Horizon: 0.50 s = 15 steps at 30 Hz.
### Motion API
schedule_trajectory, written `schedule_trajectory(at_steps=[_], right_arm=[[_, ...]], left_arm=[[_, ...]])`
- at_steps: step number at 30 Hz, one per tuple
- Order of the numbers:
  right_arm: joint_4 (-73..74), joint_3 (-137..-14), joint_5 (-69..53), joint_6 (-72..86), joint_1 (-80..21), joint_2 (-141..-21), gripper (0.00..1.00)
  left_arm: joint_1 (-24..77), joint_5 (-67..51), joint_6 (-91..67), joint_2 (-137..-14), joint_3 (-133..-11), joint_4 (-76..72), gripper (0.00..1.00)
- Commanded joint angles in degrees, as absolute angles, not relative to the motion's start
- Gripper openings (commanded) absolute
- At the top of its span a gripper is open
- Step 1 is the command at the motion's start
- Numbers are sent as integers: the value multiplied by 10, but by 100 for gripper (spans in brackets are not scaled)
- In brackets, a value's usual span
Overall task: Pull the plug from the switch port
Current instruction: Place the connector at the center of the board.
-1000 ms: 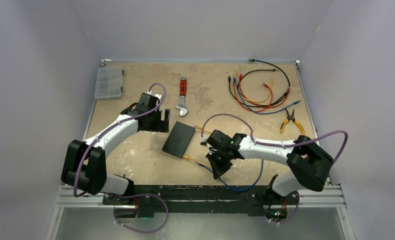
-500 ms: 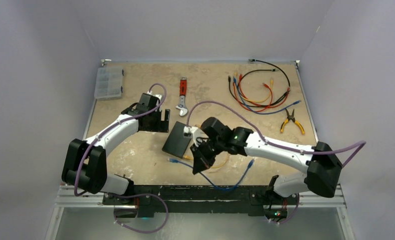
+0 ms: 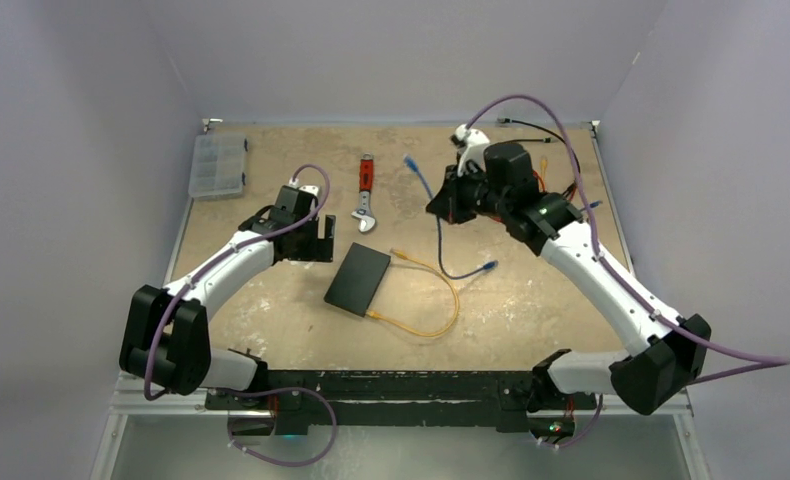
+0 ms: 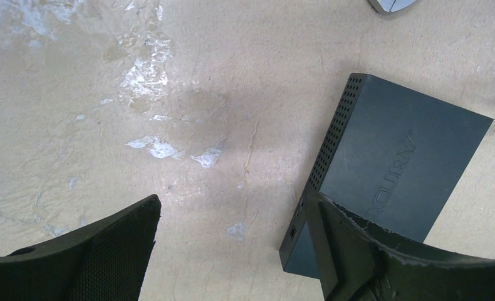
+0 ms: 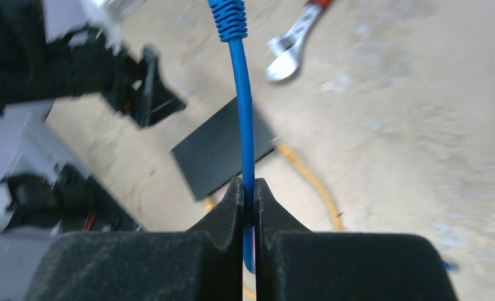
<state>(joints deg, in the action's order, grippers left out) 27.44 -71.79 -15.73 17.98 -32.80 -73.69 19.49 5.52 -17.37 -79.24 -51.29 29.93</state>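
Switch (image 3: 357, 279): one flat, matte black rectangular box with a perforated side. It lies mid-counter (image 3: 271, 300), its long axis running from upper right to lower left of the top view. One yellow cable (image 3: 457, 305) loops off its right edge, one end meeting that edge, the other loose just off the box's upper right corner. One blue cable (image 5: 240, 94), with a ribbed boot at its tip, hangs clear of the box, clamped between the right fingers (image 5: 223, 219) at upper middle. The left fingers (image 4: 113, 251) stand apart just beside the box's upper left.
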Motion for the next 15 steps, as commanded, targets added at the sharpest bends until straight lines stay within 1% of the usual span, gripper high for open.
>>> schedule_trajectory(at_steps=[1, 10, 15], right_arm=[[280, -772, -56, 152, -276, -746, 0], [280, -874, -24, 144, -141, -832, 0], [279, -898, 27, 128, -96, -890, 0]], left_arm=[[190, 75, -174, -777, -531, 298, 85], [190, 74, -174, -784, -532, 298, 85], [190, 72, -174, -786, -532, 297, 85]])
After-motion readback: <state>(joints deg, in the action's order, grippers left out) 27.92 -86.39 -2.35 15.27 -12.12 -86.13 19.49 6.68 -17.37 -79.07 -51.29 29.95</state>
